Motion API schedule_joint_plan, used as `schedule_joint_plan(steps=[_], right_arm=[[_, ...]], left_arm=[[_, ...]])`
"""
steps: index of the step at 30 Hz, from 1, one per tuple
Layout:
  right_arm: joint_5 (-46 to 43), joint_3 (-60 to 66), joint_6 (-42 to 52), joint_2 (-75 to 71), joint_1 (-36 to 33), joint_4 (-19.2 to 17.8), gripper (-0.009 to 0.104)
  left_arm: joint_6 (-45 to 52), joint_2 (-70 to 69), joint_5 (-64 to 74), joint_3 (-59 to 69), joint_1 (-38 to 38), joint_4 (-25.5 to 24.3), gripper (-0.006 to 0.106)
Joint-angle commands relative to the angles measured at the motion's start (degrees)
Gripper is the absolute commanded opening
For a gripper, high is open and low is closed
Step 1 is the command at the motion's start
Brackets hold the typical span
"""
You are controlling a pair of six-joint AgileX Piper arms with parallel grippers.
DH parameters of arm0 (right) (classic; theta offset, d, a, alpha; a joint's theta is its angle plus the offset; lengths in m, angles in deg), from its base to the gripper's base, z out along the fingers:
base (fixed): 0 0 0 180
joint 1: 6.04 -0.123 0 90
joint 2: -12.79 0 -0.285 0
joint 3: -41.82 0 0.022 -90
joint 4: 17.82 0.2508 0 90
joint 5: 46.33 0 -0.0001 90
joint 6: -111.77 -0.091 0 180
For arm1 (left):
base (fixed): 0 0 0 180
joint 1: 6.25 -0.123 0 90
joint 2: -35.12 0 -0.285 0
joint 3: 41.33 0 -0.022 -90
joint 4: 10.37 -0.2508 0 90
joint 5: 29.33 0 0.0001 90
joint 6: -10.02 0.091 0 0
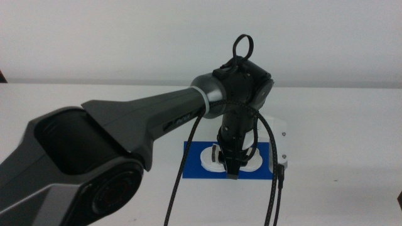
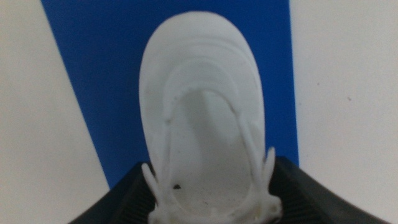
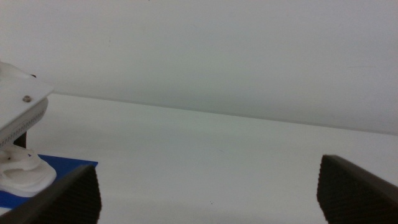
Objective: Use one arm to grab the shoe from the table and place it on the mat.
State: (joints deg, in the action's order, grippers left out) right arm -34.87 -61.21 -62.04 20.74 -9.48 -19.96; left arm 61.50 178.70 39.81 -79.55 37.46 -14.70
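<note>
Left arm fills the foreground, its gripper pointing down w/ jaws pinched on the shoe, which sits over the mat. Can't tell if the sole's fully down tho. Risk imo: let go early and it tips or slides off. Right gripper waits spread wide, empty, well to the right of the mat.
</note>
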Motion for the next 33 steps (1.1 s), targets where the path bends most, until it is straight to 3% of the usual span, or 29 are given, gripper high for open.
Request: schedule_joint_plan(steps=[1, 2, 3, 7, 14, 17, 20, 23, 28, 33], right_arm=[[-0.39, 2.44, 0.01, -2.16, 0.02, -0.08, 0.093], [-0.39, 2.44, 0.01, -2.16, 0.02, -0.08, 0.093], [-0.39, 2.44, 0.01, -2.16, 0.02, -0.08, 0.093], [-0.39, 2.44, 0.01, -2.16, 0.02, -0.08, 0.093], [-0.39, 2.44, 0.01, -2.16, 0.02, -0.08, 0.093], [-0.39, 2.44, 0.01, -2.16, 0.02, -0.08, 0.093], [-0.39, 2.44, 0.01, -2.16, 0.02, -0.08, 0.093], [-0.39, 2.44, 0.01, -2.16, 0.02, -0.08, 0.093], [-0.39, 2.44, 0.01, -2.16, 0.02, -0.08, 0.093], [-0.39, 2.44, 0.01, -2.16, 0.02, -0.08, 0.093]], left_arm=[[-0.32, 1.18, 0.34, -0.01, -0.19, 0.29, 0.015], [-0.06, 1.18, 0.91, -0.01, -0.19, 0.29, 0.034], [0.59, 1.18, 1.56, -0.14, -0.19, -0.29, 0.065], [1.38, 0.58, 5.49, -1.61, -0.19, -1.71, 0.094], [-5.74, -12.72, 6.10, -3.75, -0.28, -5.89, 0.094], [-20.76, -22.73, 6.20, -3.64, -1.95, -9.19, 0.094], [-36.41, -32.71, 6.31, -1.01, -6.13, -6.19, 0.094], [-41.84, -43.15, 6.31, 6.37, -11.46, -2.69, 0.094], [-55.36, -60.42, 4.73, 23.31, -19.75, -3.34, 0.094], [-61.67, -75.16, -4.96, 38.94, -25.06, -4.65, 0.094]])
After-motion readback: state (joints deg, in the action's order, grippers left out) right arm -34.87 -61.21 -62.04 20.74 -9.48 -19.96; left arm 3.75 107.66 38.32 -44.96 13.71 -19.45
